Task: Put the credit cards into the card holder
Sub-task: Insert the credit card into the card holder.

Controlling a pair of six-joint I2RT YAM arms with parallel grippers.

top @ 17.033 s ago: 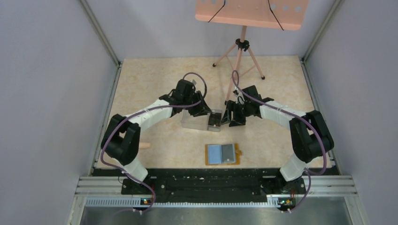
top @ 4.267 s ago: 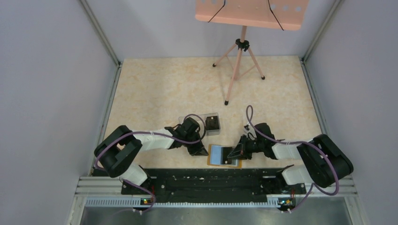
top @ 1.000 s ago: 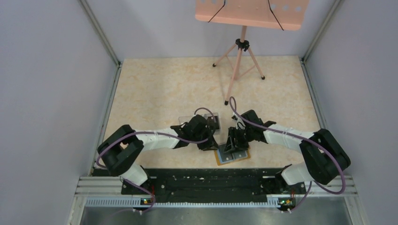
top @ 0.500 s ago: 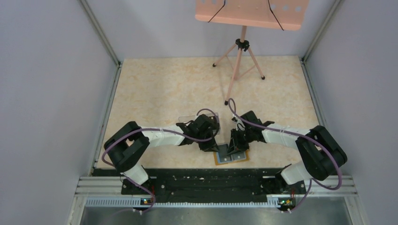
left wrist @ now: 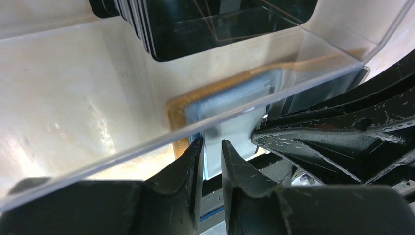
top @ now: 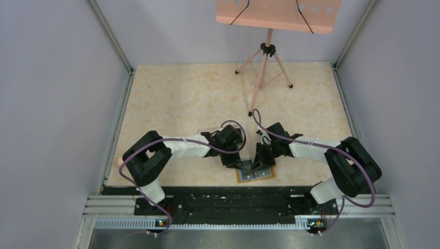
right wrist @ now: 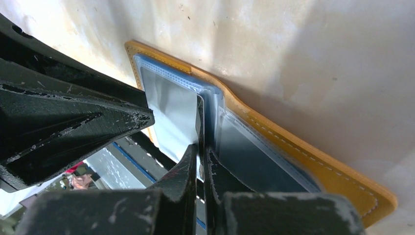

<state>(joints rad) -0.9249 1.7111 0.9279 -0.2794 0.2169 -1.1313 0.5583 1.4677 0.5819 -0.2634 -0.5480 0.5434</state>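
The orange card holder (top: pixel 254 175) lies open near the table's front edge, its blue-grey pockets up. My right gripper (top: pixel 258 163) stands over it, shut on the thin upright edge of an inner pocket leaf (right wrist: pixel 199 117), with its fingertips (right wrist: pixel 201 147) pinched together. Just left of it, my left gripper (top: pixel 232 162) hovers at the holder's left half (left wrist: pixel 174 117). Its fingers (left wrist: pixel 211 144) stand a narrow gap apart with nothing clearly between them. Several dark credit cards (left wrist: pixel 220 24) stand in the clear plastic box (left wrist: pixel 98 98), close behind the left gripper.
The clear box (top: pixel 210 130) sits right behind the card holder, touching distance from both wrists. A peach music stand (top: pixel 267 57) on a tripod stands at the back. The black rail (top: pixel 233 199) runs along the near edge, and grey walls close both sides.
My right gripper has closed from part open to shut on the pocket leaf. My left arm has moved down and toward the front edge, closer to the card holder. The holder has stayed in place.
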